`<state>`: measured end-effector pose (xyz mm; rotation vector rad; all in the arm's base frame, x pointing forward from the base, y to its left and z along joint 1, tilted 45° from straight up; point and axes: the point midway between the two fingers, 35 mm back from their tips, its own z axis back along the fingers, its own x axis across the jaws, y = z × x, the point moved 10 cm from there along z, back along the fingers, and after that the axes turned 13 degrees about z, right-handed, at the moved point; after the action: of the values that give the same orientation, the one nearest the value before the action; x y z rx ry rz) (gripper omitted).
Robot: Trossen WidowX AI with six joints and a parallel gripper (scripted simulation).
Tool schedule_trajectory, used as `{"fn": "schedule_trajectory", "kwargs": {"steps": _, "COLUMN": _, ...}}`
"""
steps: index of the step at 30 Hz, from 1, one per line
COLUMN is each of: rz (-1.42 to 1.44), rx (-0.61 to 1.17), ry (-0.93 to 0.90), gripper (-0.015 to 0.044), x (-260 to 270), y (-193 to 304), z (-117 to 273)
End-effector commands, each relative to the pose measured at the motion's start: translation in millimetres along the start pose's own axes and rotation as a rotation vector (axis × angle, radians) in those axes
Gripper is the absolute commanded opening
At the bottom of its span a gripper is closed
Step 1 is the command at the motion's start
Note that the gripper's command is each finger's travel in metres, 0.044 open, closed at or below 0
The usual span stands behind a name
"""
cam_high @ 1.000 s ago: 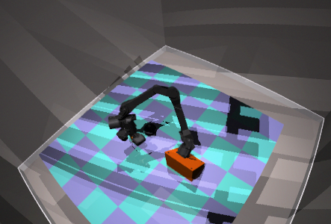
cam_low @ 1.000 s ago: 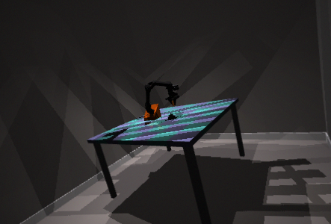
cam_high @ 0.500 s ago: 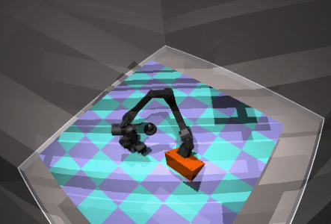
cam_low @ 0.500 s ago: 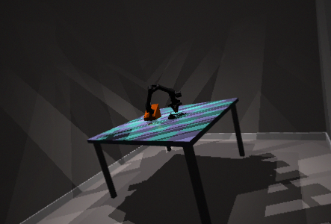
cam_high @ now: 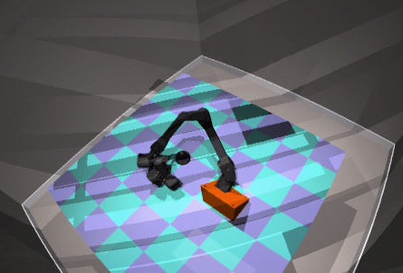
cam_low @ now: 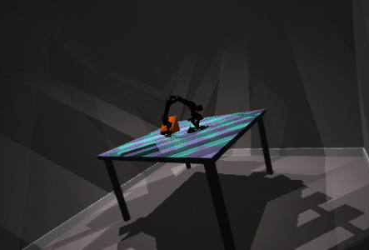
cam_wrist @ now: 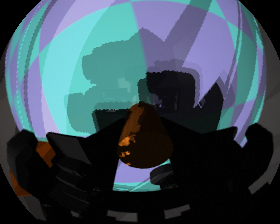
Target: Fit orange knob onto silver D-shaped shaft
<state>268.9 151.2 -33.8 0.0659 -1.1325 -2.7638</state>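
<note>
The orange knob is held between the two dark fingers in the wrist view, its wider end toward the bottom of the picture. In the top view only specks of orange show at the fingers. My gripper is shut on the knob, low over the table. The dark round pedestal stands beside the gripper, on the side toward the upper right in the top view; knob and pedestal look apart. A dark rounded shape below the knob in the wrist view may be the pedestal. The shaft, its flat side and the knob's hole are hidden.
The arm's orange base block stands on the checkered table, to the right of the gripper in the top view. The arm arches over the table behind the pedestal. Dark shadows of the arm cross the table around the gripper.
</note>
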Motion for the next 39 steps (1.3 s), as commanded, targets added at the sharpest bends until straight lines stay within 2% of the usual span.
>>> {"fn": "schedule_trajectory", "kwargs": {"steps": 1, "rz": 0.000, "rx": 0.000, "ry": -0.001, "gripper": 0.0157, "x": 0, "y": 0, "z": 0}}
{"fn": "schedule_trajectory", "kwargs": {"steps": 4, "rz": 0.000, "rx": 0.000, "ry": -0.001, "gripper": 0.0236, "x": 0, "y": 0, "z": 0}}
{"fn": "schedule_trajectory", "kwargs": {"steps": 20, "rz": 0.000, "rx": 0.000, "ry": -0.001, "gripper": 0.0240, "x": 0, "y": 0, "z": 0}}
{"fn": "schedule_trajectory", "kwargs": {"steps": 22, "rz": 0.000, "rx": -0.001, "ry": 0.000, "gripper": 0.0292, "x": -1, "y": -1, "z": 10}}
{"fn": "schedule_trajectory", "kwargs": {"steps": 26, "rz": 0.004, "rx": -0.002, "ry": 0.002, "gripper": 0.0398, "x": -1, "y": -1, "z": 70}}
{"fn": "schedule_trajectory", "kwargs": {"steps": 28, "rz": 0.004, "rx": -0.001, "ry": 0.002, "gripper": 0.0440, "x": 0, "y": -1, "z": 81}}
{"fn": "schedule_trajectory", "kwargs": {"steps": 35, "rz": 0.004, "rx": -0.001, "ry": 0.002, "gripper": 0.0440, "x": 1, "y": -1, "z": 80}}
{"fn": "schedule_trajectory", "kwargs": {"steps": 39, "rz": 0.004, "rx": 0.000, "ry": 0.003, "gripper": 0.0440, "x": 1, "y": -1, "z": 66}}
